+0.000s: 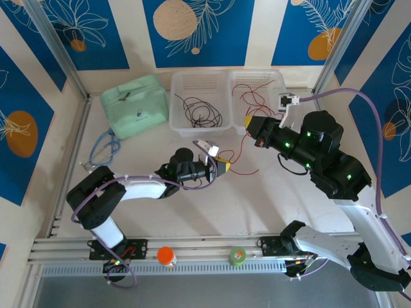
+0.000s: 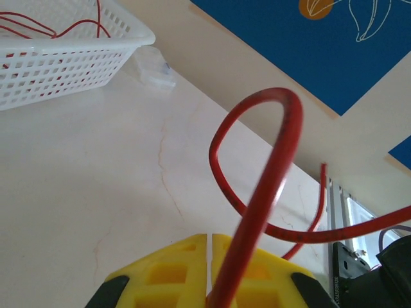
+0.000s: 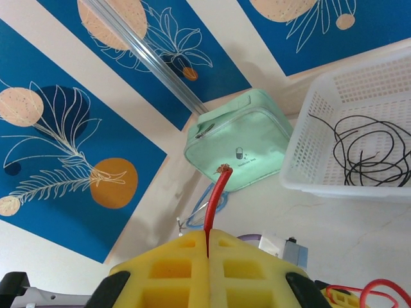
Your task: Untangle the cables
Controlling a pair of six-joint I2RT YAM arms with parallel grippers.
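The left gripper (image 2: 209,256), its yellow fingers (image 2: 167,273) close against the lens in the left wrist view, is pressed shut on a red cable (image 2: 273,160). The cable rises between the fingers, arches over in a tight hook and curls back down toward the pale table (image 2: 96,179).

In the right wrist view the right gripper (image 3: 207,247) is likewise clamped on a red cable end, with a short stub and bare tip poking up past it.

From above, the left gripper sits mid-table and the right gripper just in front of the right basket (image 1: 257,72). Red wire loops in the air between and beside them. It appears to be one cable held at two places, though the loops make this hard to confirm.

More red cables (image 1: 253,93) lie in the right basket, and black cables (image 1: 202,114) are coiled in the left basket (image 1: 192,131).

The step in hand looks like drawing the red cable out straight. It is best done by moving the grippers apart slowly and well above the table. Watch that the loop opens rather than tightens into a knot, and that the pull does not drag strands out of the basket
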